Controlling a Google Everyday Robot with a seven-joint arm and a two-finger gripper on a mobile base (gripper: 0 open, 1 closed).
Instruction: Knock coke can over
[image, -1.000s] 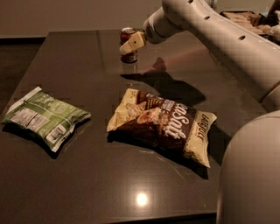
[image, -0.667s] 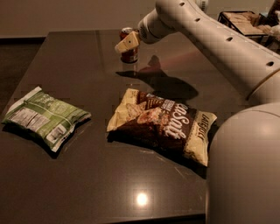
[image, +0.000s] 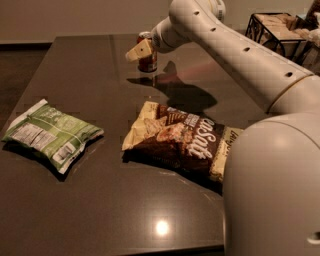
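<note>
Two bags are laid on the table (image: 90, 210): a green bag (image: 52, 135) at the left and a brown bag (image: 185, 142) near the centre. The can (image: 149, 64) is stood upright at the far side, beyond the brown bag. The gripper (image: 139, 51) is positioned at its upper left, overlapping it (open or closed cannot be told).

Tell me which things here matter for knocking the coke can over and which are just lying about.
Job in hand: coke can, upright at the far side of the table; gripper, right at the can.

Lying about: green chip bag; brown chip bag; wire basket, far right.
</note>
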